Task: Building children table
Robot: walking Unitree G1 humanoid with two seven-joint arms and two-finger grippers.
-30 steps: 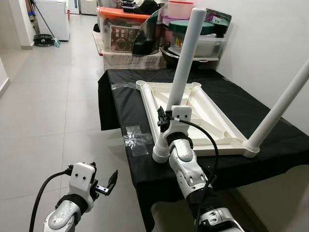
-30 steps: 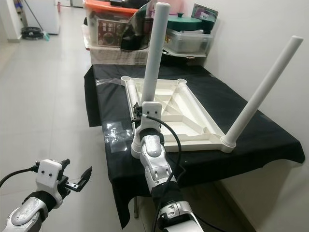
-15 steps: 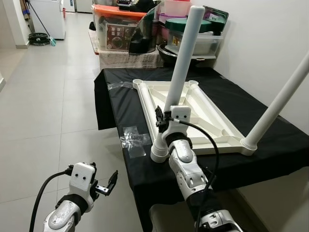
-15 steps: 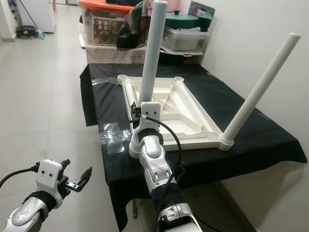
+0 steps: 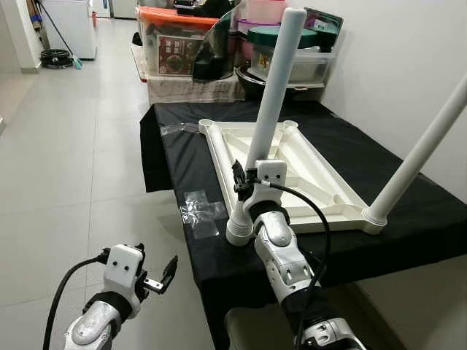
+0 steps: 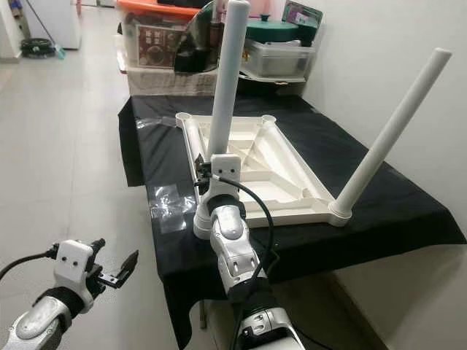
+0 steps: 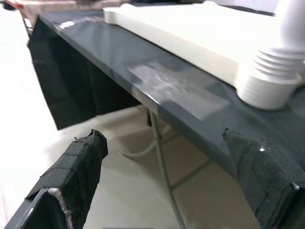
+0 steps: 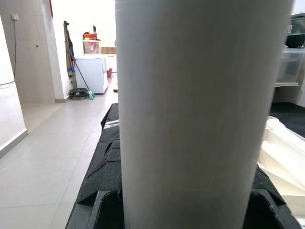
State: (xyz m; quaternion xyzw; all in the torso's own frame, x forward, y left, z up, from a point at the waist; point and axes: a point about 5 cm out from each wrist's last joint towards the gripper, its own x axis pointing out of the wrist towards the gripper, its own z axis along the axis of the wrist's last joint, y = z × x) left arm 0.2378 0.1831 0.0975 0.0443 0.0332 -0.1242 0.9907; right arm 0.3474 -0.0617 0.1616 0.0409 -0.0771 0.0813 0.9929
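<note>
The near table leg (image 5: 268, 109) stands clamped in the right tool (image 5: 244, 179), while the left tool (image 5: 162, 275) hangs spread wide, empty.

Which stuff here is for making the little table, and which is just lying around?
For the table:
white tabletop, upside down
near leg, held by the right end effector
far leg

Lying around:
clear plastic wrap
storage boxes
black cloth

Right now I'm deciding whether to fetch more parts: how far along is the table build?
Two legs stand in the upturned tabletop: the near leg and the right leg. The right gripper has its jaws around the near leg's base. The far corner sockets have no legs, so two remain. The left gripper hangs open beside the black cloth.
</note>
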